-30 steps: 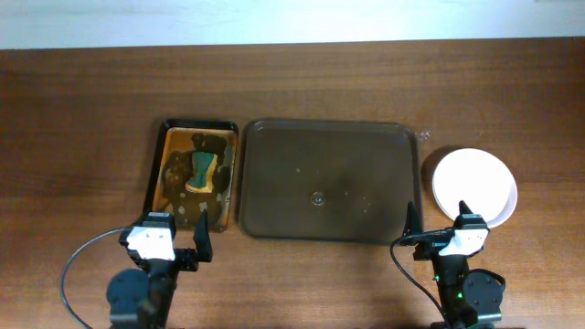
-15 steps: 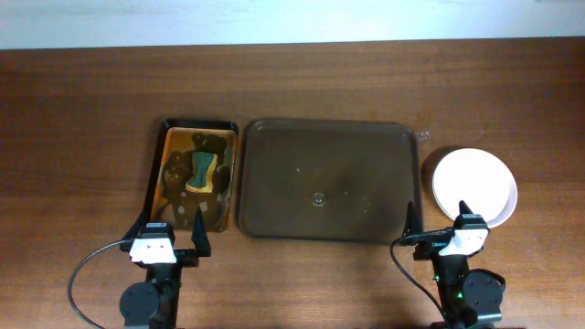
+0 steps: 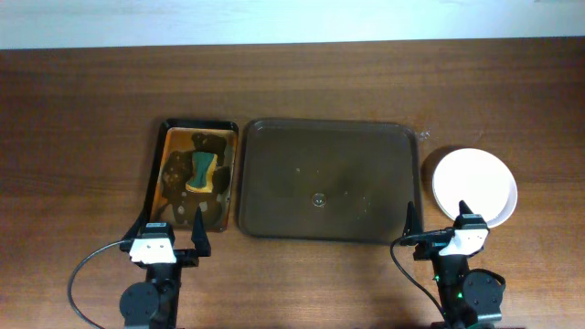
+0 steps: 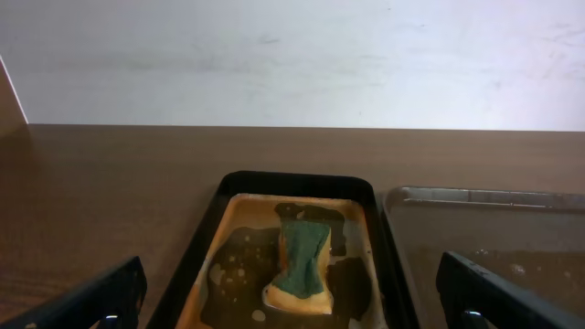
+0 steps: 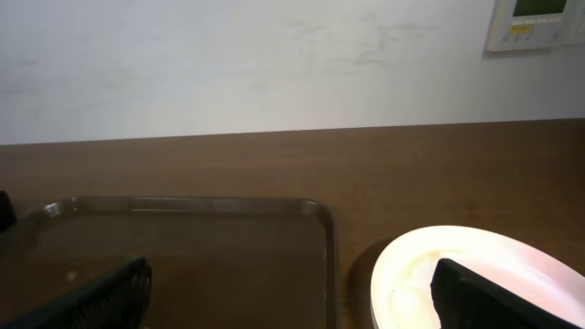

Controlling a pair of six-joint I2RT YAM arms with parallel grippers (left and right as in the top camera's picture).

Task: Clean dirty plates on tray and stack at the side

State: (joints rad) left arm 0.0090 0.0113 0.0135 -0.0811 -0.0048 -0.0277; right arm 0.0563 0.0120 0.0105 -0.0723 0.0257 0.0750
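Observation:
A large brown tray [image 3: 329, 178] lies mid-table with no plates on it, only water drops; it shows in the right wrist view [image 5: 183, 247]. White plates [image 3: 473, 185] are stacked to its right, also in the right wrist view [image 5: 475, 274]. A small black pan [image 3: 164, 183] of sudsy water holds a green-and-yellow sponge [image 3: 201, 171], seen in the left wrist view [image 4: 302, 260]. My left gripper [image 3: 172, 228] is open and empty at the pan's near end. My right gripper [image 3: 437, 224] is open and empty, between the tray's corner and the plates.
The black pan [image 4: 297, 187] sits right against the brown tray's left edge [image 4: 484, 206]. A pale wall runs along the table's far edge. A thermostat panel [image 5: 537, 23] hangs on the wall at the right. Bare wooden table surrounds everything.
My left arm has settled back toward the front edge, straightening in front of the pan. The right arm, tray, plates and sponge have not moved.

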